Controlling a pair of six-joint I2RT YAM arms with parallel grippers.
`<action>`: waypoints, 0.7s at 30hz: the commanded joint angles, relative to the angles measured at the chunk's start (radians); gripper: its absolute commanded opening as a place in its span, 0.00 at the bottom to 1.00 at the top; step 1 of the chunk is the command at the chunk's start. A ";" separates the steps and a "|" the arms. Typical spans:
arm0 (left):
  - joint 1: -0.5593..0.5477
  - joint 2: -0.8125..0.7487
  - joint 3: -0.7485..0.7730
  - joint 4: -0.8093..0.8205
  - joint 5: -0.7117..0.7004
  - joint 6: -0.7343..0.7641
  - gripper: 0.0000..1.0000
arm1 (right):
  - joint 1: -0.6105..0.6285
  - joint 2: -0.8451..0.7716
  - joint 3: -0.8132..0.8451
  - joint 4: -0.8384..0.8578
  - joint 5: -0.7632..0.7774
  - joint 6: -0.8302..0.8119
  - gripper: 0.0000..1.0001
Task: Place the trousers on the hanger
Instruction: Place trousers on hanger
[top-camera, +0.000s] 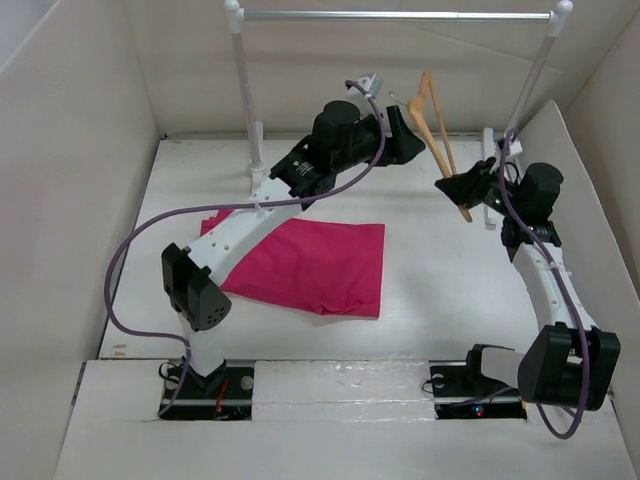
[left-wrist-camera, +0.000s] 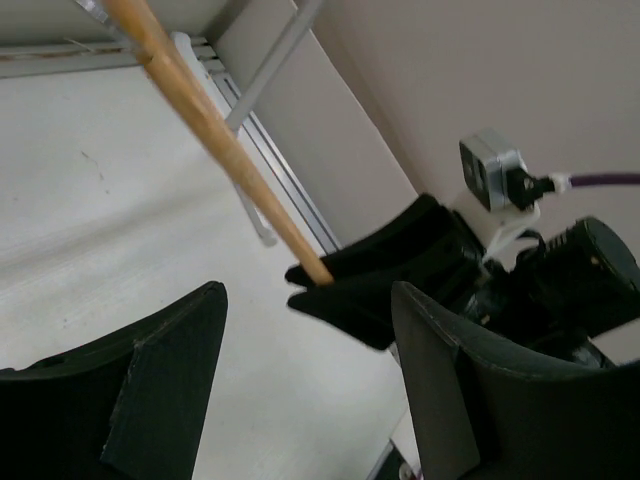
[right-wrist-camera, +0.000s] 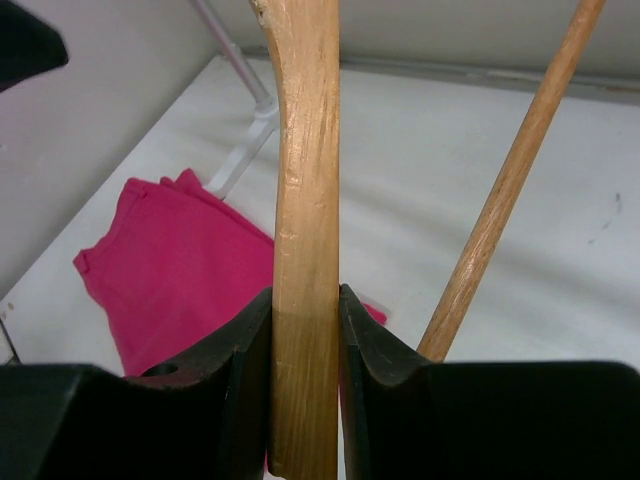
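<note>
The magenta trousers (top-camera: 320, 265) lie folded flat on the table's left-centre, also visible in the right wrist view (right-wrist-camera: 170, 260). The tan wooden hanger (top-camera: 436, 128) is held tilted in the air at the back right. My right gripper (top-camera: 462, 186) is shut on its lower end, both fingers pressed to the flat wooden arm (right-wrist-camera: 305, 200), with the round bar (right-wrist-camera: 510, 190) beside them. My left gripper (top-camera: 412, 140) hangs open just left of the hanger's upper part. In the left wrist view its jaws (left-wrist-camera: 308, 300) hold nothing; the hanger bar (left-wrist-camera: 200, 110) runs past beyond them.
A rack with white posts (top-camera: 240, 90) and a grey rail (top-camera: 400, 15) stands at the back, right behind the hanger. White walls close in the table on the left, back and right. The left arm (top-camera: 260, 215) reaches over the trousers' upper left corner.
</note>
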 joint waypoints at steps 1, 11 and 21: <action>-0.025 0.065 0.071 0.043 -0.154 0.012 0.63 | 0.040 -0.052 -0.009 0.017 0.022 -0.062 0.00; -0.025 0.214 0.185 -0.008 -0.273 -0.011 0.59 | 0.155 -0.084 -0.026 -0.071 0.081 -0.120 0.00; -0.016 0.115 -0.002 0.058 -0.302 -0.034 0.00 | 0.220 -0.276 -0.162 -0.371 0.243 -0.248 0.00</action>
